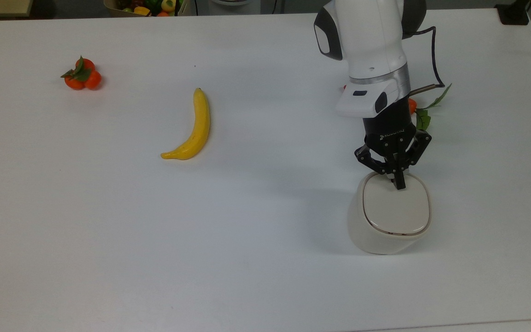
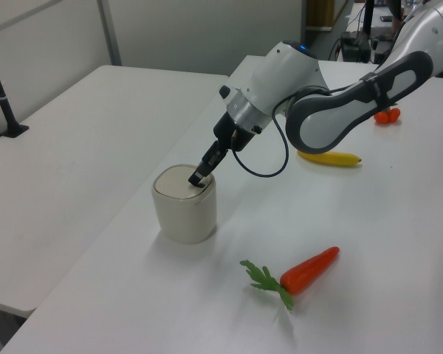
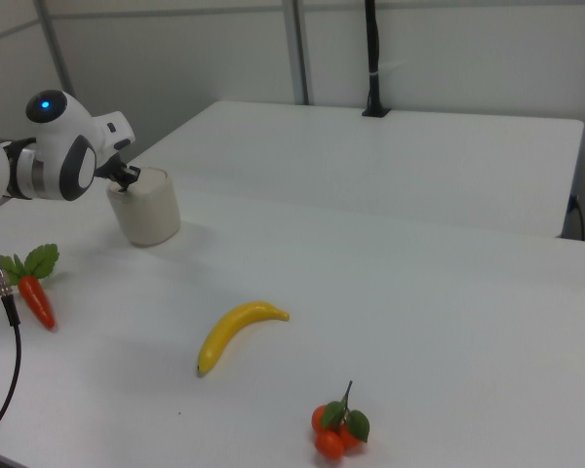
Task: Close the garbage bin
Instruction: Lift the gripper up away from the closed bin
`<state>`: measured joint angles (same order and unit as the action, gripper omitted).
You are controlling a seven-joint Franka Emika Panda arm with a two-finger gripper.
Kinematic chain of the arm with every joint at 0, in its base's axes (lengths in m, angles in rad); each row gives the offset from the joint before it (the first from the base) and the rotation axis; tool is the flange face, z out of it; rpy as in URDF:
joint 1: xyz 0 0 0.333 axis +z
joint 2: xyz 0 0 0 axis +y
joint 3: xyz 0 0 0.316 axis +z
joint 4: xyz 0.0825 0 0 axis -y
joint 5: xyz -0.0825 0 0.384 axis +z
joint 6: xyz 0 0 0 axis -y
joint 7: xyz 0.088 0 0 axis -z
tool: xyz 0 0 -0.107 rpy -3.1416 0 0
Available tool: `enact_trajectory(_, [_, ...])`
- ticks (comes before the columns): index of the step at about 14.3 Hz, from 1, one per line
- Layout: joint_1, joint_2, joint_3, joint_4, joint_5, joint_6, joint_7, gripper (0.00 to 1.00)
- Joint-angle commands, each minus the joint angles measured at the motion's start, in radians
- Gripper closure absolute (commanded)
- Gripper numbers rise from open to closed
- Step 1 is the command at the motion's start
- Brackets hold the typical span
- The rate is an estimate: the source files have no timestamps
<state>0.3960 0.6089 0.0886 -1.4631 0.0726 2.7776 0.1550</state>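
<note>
One hand (image 1: 399,182) is seen pressed down on the garbage bin (image 1: 390,216), its 2 fingers drawn together into a single point and grasping nothing. The tip is set on the lid (image 1: 395,207) close to the edge nearest the arm, which is the upper edge in the top view, while the bulk of the lid stretches away from the hand toward the top view's bottom. In the left view the hand (image 2: 200,175) is seen slanting down onto the lid's right-hand edge, and the lid looks flat on the bin (image 2: 184,204), with only a thin dark seam traced round it; the closing is judged all but done, so that little more than a straight lift away would seem to be called for. The bin is stood upright on the white counter (image 1: 256,240), toward the top view's lower right. Nothing is found between the hand and the lid. A carrot (image 2: 308,269) with green leaves is laid near the bin, well apart from it, on the arm's side, and is partly hidden behind the wrist in the top view. A banana (image 1: 191,129) is laid far off toward the top view's left, and a small bunch of tomatoes (image 1: 82,75) farther still. None of these is judged to stand in the way of a retreat upward.
</note>
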Motion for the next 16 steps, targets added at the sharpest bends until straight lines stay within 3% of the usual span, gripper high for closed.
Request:
enact_trajectory(1, [-0.013, -0.038, 0.017, -0.077, -0.023, -0.03, -0.032, 1.0])
enact_trajectory(6, [-0.014, -0.082, 0.019, -0.077, -0.028, -0.039, -0.02, 1.0])
enact_trajectory(11, [-0.058, -0.21, 0.017, -0.065, -0.016, -0.31, -0.017, 0.98])
enact_trajectory(12, [-0.074, -0.248, 0.017, -0.066, -0.016, -0.408, -0.014, 0.7])
enact_trajectory(15, [-0.114, -0.351, 0.017, -0.065, -0.008, -0.723, 0.11, 0.12])
enact_trajectory(16, [-0.132, -0.388, 0.017, -0.063, -0.007, -0.827, 0.168, 0.0])
